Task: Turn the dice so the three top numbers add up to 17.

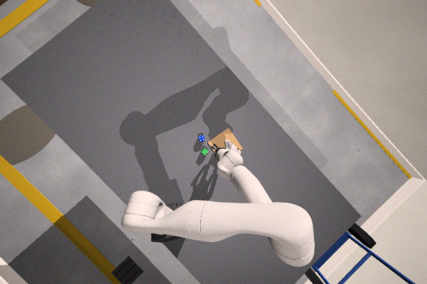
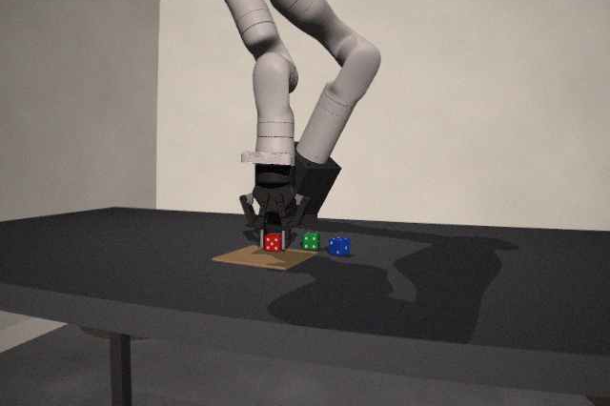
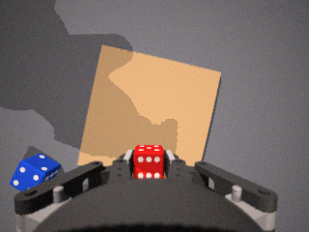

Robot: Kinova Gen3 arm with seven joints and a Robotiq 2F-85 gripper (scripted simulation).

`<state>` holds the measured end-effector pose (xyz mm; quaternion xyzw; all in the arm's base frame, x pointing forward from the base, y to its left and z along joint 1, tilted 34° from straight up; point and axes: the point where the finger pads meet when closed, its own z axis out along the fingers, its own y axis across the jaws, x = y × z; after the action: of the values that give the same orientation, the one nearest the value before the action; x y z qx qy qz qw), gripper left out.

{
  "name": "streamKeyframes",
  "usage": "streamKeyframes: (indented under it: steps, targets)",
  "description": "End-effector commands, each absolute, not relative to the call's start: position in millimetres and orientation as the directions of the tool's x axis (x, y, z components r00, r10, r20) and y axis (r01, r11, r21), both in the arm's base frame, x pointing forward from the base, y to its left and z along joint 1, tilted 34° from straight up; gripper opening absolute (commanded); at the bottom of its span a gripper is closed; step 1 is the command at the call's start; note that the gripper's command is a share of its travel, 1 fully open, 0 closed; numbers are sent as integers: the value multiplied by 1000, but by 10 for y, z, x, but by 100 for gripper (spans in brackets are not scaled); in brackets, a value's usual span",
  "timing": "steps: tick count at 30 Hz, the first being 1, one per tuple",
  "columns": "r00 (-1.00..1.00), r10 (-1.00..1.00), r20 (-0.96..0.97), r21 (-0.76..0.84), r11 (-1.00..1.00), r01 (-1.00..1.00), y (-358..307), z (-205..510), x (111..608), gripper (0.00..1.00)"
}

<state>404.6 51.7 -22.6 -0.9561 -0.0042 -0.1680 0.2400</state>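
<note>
The red die (image 3: 150, 161) rests on the tan mat (image 3: 150, 111) near its edge, and it also shows in the exterior view (image 2: 272, 242). My gripper (image 2: 272, 239) points straight down over it. The fingers stand just apart from the die's two sides, so the gripper is open around it. The face toward the wrist camera shows several white pips. The green die (image 2: 311, 240) and the blue die (image 2: 339, 246) lie flat on the table beside the mat (image 2: 265, 257), off it. From above, the green die (image 1: 204, 151) and blue die (image 1: 201, 138) are left of the mat (image 1: 224, 139). The wrist hides the red die there.
The dark table ends at a front edge close to the exterior camera. The arm's base stands behind the dice. A blue cart frame (image 1: 358, 260) stands off the table's corner.
</note>
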Motion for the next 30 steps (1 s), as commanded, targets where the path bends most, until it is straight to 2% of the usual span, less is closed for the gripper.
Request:
streamKeyframes:
  steps: [1,5,30]
  targets:
    - [943,-73,324,-457,-885,88,513,-223,4048,38]
    - [943,-73,324,-457,-885,88,513,-223,4048,46]
    - [943,-73,324,-457,-885,88,412,-40,3977,46]
